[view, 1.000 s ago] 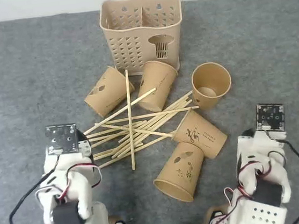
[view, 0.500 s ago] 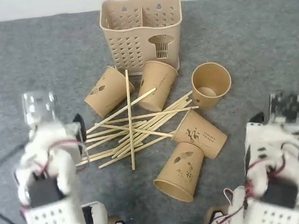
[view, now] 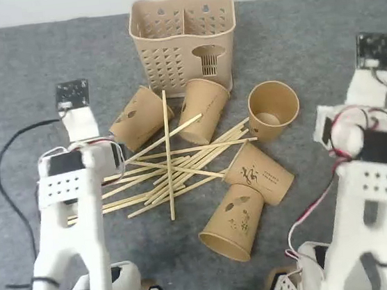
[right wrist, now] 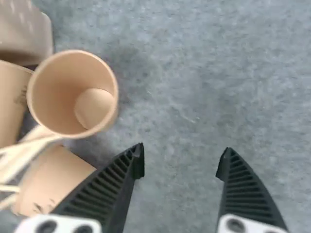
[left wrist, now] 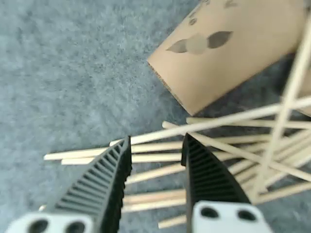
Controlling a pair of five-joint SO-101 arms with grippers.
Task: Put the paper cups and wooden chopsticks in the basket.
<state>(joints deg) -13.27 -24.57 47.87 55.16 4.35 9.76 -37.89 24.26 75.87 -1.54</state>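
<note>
Now the left gripper [left wrist: 157,141] hangs over the ends of the chopsticks [view: 182,168], fingers a little apart. It should drop straight so one stick sits between them, then pinch. The right gripper [right wrist: 183,151] is open wide near the standing cup [right wrist: 73,92]. The high view shows the basket [view: 170,63] behind the pile; the left wrist view shows the sticks up close.

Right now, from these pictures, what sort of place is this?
Probably a robot test table, not a kitchen: grey felt-like mat, scattered paper cups and chopsticks before a basket.
</note>
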